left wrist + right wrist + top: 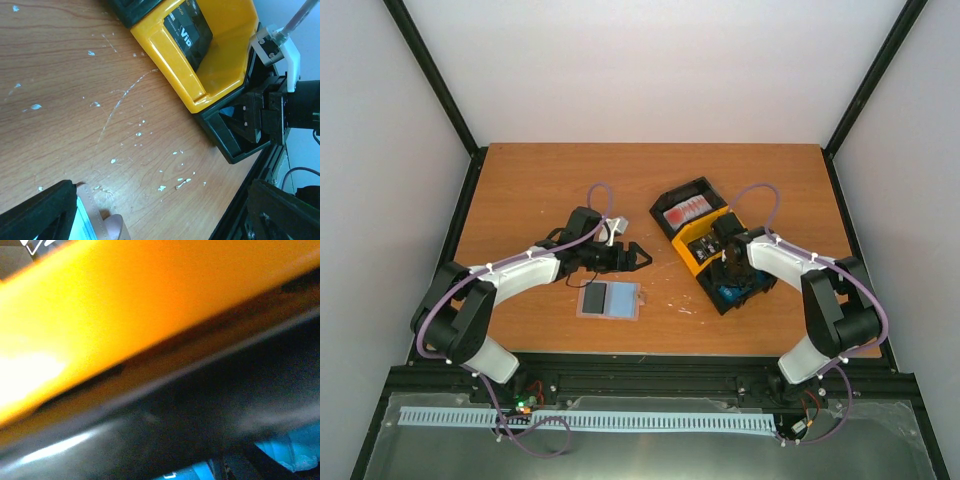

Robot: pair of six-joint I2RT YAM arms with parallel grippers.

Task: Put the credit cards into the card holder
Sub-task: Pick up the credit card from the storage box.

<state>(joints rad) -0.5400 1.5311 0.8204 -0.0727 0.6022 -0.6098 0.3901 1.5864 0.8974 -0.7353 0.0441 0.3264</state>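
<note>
Left hand (642, 258) hovers wide open and empty, with the card holder (611, 300) lying open on the bench just on its near side. Right hand (733, 272) is down in the tray (688, 250), right over the blue credit cards (729, 293). Clenched or released? Part open. Looks like the picking step; next it needs a clean pinch on one thin card.

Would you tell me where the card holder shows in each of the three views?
Top external: card holder, lying open on the table, lower centre.
Left wrist: its tan edge at the bottom left.
Right wrist: not in it.
Shared landmark: the tray's yellow compartment.
</note>
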